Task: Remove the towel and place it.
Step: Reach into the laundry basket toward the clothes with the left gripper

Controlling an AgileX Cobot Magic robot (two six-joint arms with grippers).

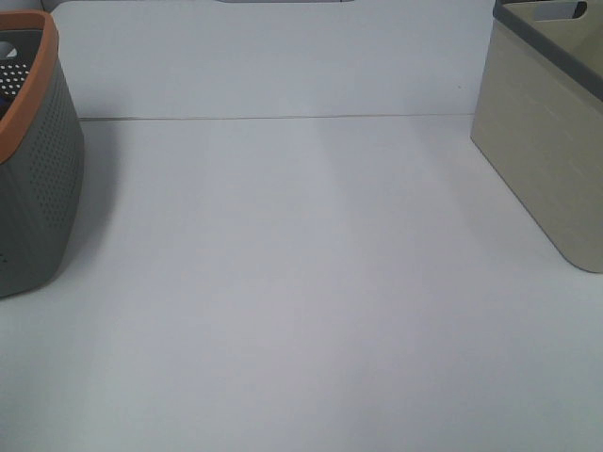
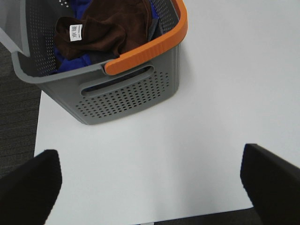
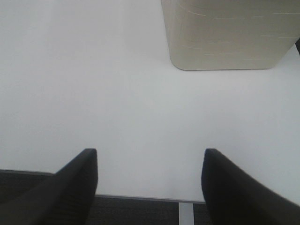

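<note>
The dark reddish-brown towel [image 2: 110,23] lies crumpled inside the grey perforated basket with an orange rim [image 2: 126,89], on top of a blue cloth [image 2: 70,58]; a white label shows on it. In the exterior high view only the basket's side [image 1: 33,188] shows at the far left and the towel is hidden. My left gripper [image 2: 152,180] is open and empty, above the table's near edge, well short of the basket. My right gripper [image 3: 150,183] is open and empty over the table's near edge, short of the beige basket [image 3: 225,33]. Neither gripper shows in the exterior high view.
The beige basket with a dark grey rim [image 1: 546,141] stands at the far right of the white table [image 1: 301,282]. The table's near edge and dark floor [image 2: 18,122] show in both wrist views.
</note>
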